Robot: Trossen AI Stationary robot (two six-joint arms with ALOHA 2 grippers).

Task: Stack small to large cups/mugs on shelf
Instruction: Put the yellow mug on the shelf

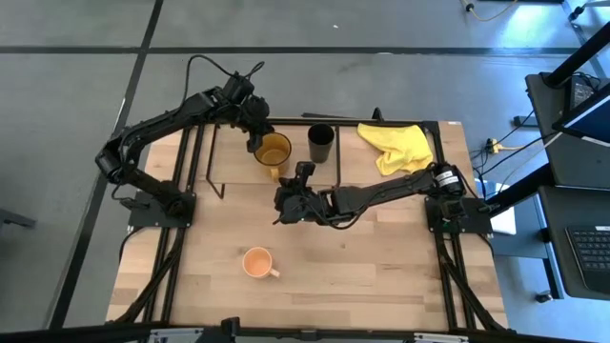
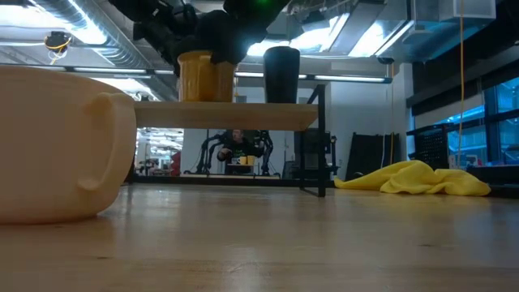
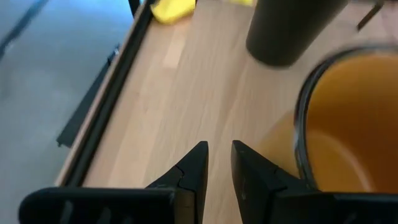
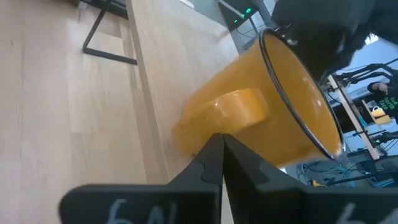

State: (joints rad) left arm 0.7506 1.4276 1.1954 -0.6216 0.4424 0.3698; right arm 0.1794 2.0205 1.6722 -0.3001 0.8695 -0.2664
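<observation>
The amber-yellow mug (image 1: 272, 150) (image 2: 205, 77) stands upright on the shelf's wooden board (image 2: 243, 115) (image 1: 233, 164), its handle (image 4: 239, 106) toward the table's near side. The small black cup (image 1: 320, 143) (image 2: 281, 75) stands on the board to its right. The peach-orange mug (image 1: 256, 262) (image 2: 57, 146) rests on the table, nearer the table's near edge. My left gripper (image 1: 257, 129) (image 3: 221, 149) is at the amber mug's far-left side, both fingers outside it, a narrow gap between them. My right gripper (image 1: 286, 195) (image 4: 217, 140) is shut, hovering on the mug's near side and pointing at it. My left gripper has the outer side of one finger (image 3: 261, 177) close beside the amber mug's outer wall (image 3: 283, 146); I cannot tell whether they touch. My right gripper's shut tips point at the mug's wall under the handle (image 4: 199, 127); I cannot tell whether they touch it.
A crumpled yellow cloth (image 1: 396, 145) (image 2: 413, 178) lies on the table to the right of the shelf. The shelf's thin black rods (image 4: 109, 46) stand at its left end. Bare tabletop (image 1: 381, 257) stretches between the shelf and the near edge.
</observation>
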